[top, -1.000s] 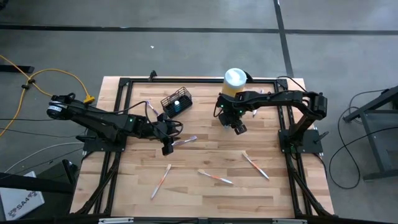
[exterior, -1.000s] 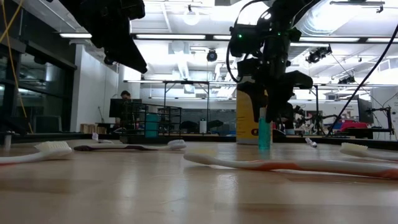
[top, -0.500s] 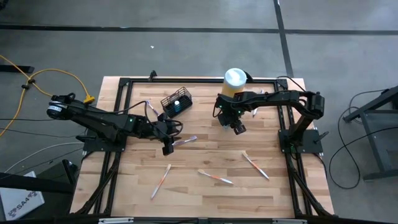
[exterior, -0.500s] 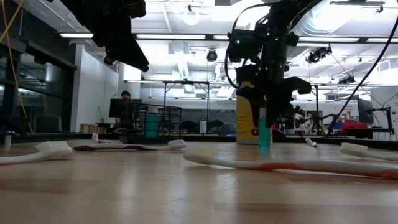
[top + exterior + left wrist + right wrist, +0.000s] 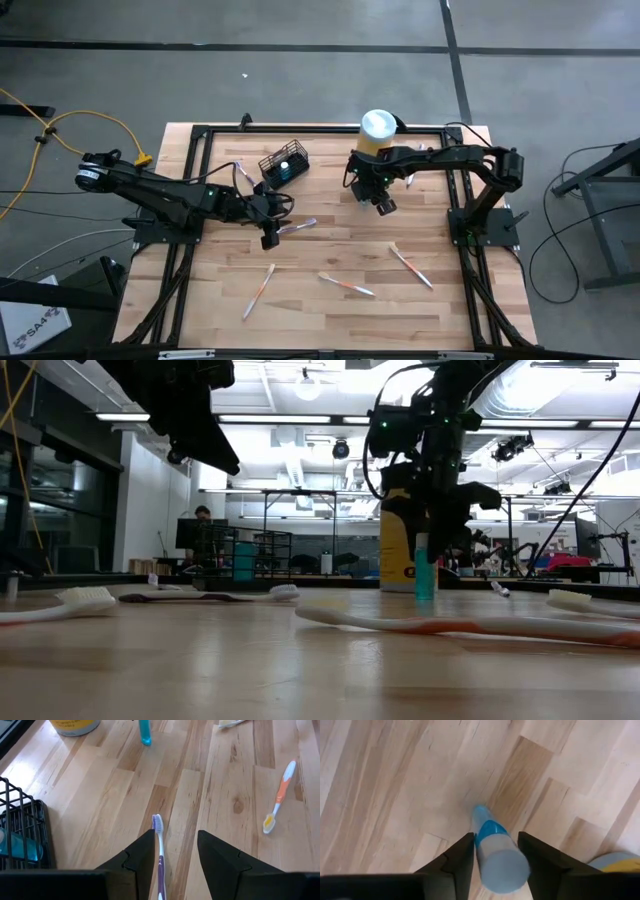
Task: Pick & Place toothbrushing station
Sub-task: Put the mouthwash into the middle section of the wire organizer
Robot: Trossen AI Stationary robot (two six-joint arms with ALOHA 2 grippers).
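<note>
High view: wire holder (image 5: 284, 164) looks light, stiff, grab its rim; left hand (image 5: 271, 233) open over purple toothbrush (image 5: 159, 851), right hand (image 5: 383, 203) straddles upright blue tube (image 5: 494, 851), grip unclear.

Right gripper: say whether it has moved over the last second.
Yes, slightly. The right gripper has shifted a little toward the left arm's side, judged against the yellow canister.

overhead, table-level, two downward wrist views; shared table (image 5: 330, 260)
</note>
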